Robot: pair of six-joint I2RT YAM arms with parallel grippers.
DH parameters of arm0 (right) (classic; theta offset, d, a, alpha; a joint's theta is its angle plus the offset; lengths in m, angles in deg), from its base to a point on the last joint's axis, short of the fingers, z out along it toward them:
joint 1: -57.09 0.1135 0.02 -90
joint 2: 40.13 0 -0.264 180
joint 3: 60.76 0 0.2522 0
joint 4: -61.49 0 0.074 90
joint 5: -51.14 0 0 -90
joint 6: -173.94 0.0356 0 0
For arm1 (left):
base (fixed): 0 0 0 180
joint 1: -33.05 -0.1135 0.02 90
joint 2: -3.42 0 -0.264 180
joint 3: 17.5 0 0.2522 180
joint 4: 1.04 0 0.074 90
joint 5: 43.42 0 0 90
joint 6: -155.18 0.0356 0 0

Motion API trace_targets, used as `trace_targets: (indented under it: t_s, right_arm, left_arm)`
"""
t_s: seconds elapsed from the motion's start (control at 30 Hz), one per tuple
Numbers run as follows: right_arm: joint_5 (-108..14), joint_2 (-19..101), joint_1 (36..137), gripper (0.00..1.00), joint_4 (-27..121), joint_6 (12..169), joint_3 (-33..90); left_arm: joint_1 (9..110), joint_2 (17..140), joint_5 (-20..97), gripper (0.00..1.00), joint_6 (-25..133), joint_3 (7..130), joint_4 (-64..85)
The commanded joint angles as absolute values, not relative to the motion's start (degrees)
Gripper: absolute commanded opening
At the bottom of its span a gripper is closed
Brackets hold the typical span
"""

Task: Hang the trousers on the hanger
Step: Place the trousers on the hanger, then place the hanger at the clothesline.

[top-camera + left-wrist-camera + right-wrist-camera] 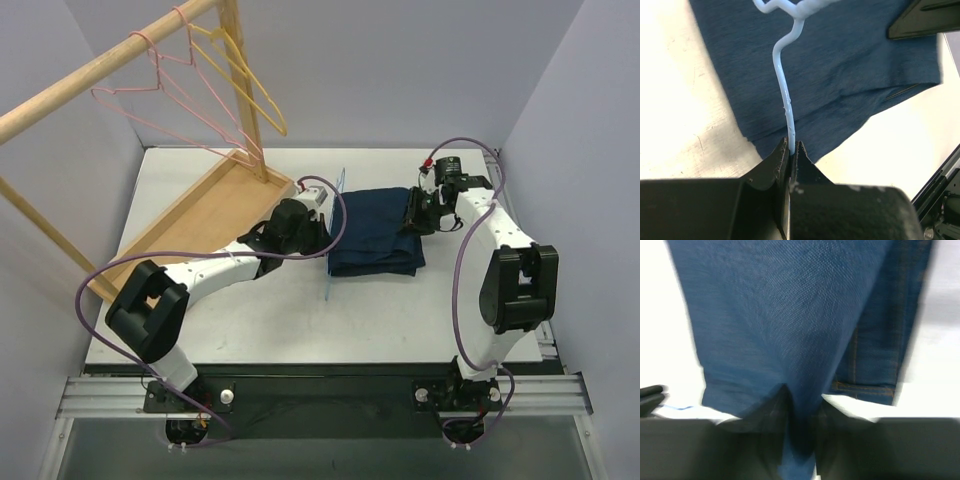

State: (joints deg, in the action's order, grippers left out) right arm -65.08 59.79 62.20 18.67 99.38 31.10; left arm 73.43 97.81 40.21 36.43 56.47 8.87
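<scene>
The dark navy trousers (375, 232) lie folded on the white table between my two arms. The light-blue wire hanger (335, 235) stands upright along their left edge. My left gripper (318, 212) is shut on the hanger's hook wire (785, 100), with the denim (840, 75) beyond it. My right gripper (412, 212) is shut on a fold of the trousers (790, 315) at their right edge; orange stitching (855, 385) shows on the layer beside it. The right wrist view is blurred.
A wooden rack (110, 60) with a tray base (205, 215) stands at the back left. Pink hangers (160, 85) and a yellow hanger (250, 80) hang on its rail. Grey walls close in the table's sides and back.
</scene>
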Motion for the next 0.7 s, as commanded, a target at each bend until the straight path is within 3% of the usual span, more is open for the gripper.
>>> trace_targets:
  t_s: [0.0, 0.03, 0.1, 0.5, 0.67]
  right_arm:
    - [-56.8, 60.2, 60.6, 0.61, 12.1, 97.1, 34.3]
    - [-55.4, 60.6, 60.5, 0.80, 11.7, 97.5, 34.5]
    - [-54.9, 60.3, 60.1, 0.99, 11.3, 97.7, 34.2]
    - [-53.7, 58.3, 58.8, 1.00, 11.4, 98.4, 32.2]
    - [-54.1, 58.5, 58.6, 1.00, 11.6, 98.5, 31.7]
  left_arm:
    - [74.5, 93.5, 41.4, 0.00, 39.0, 59.2, 6.0]
    - [74.8, 93.3, 40.8, 0.00, 39.1, 59.2, 5.9]
    - [75.1, 92.4, 39.7, 0.00, 39.2, 59.4, 5.7]
    - [77.6, 84.4, 29.5, 0.00, 41.6, 61.8, 10.2]
    - [79.2, 77.2, 31.5, 0.00, 42.8, 60.9, 16.2]
